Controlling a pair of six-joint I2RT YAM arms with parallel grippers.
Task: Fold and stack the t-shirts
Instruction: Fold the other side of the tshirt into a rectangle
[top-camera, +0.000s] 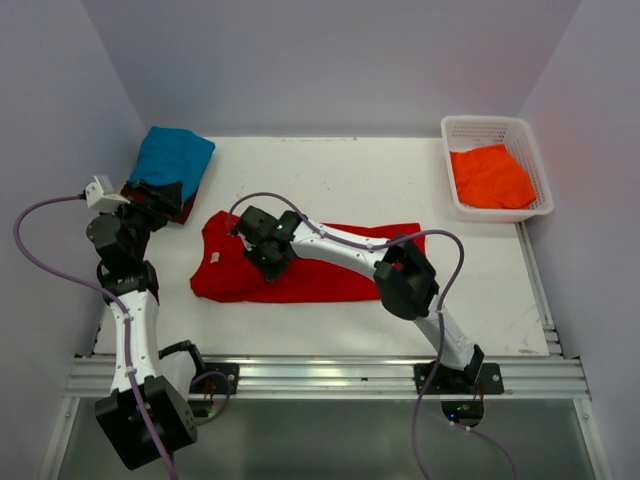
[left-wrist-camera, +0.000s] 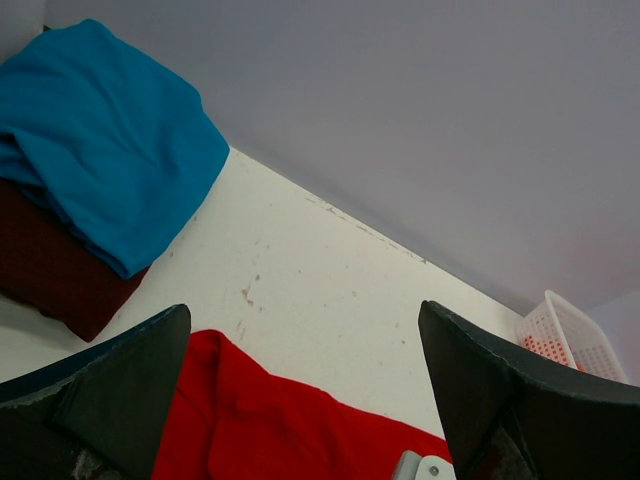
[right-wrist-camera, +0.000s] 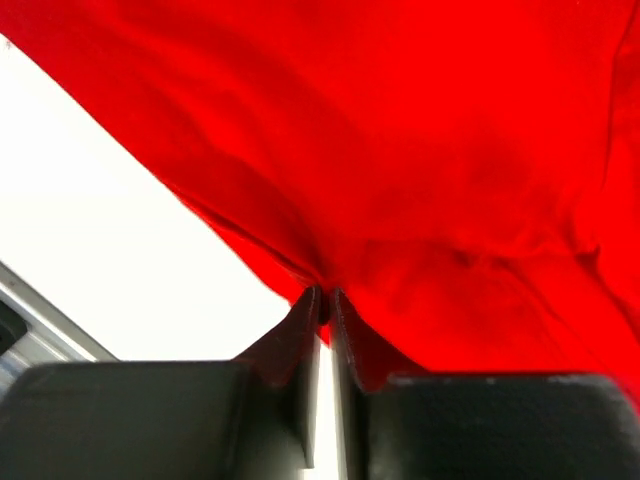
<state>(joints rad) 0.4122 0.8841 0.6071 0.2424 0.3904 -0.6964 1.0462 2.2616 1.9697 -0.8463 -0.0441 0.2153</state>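
Note:
The bright red t-shirt (top-camera: 310, 265) lies spread across the middle of the table. My right gripper (top-camera: 262, 243) is over its left part and is shut on a fold of the red cloth (right-wrist-camera: 420, 180), pinching its edge. The teal blue t-shirt (top-camera: 172, 158) lies folded on top of the dark maroon t-shirt (top-camera: 183, 209) at the back left; both also show in the left wrist view, teal (left-wrist-camera: 100, 140) over maroon (left-wrist-camera: 50, 270). The orange t-shirt (top-camera: 490, 177) lies in the basket. My left gripper (top-camera: 150, 205) is open and empty beside the stack, left of the red shirt (left-wrist-camera: 290, 420).
The white plastic lattice basket (top-camera: 487, 127) stands at the back right; its corner shows in the left wrist view (left-wrist-camera: 570, 330). Purple-grey walls close in the table on three sides. A metal rail (top-camera: 320, 375) runs along the near edge.

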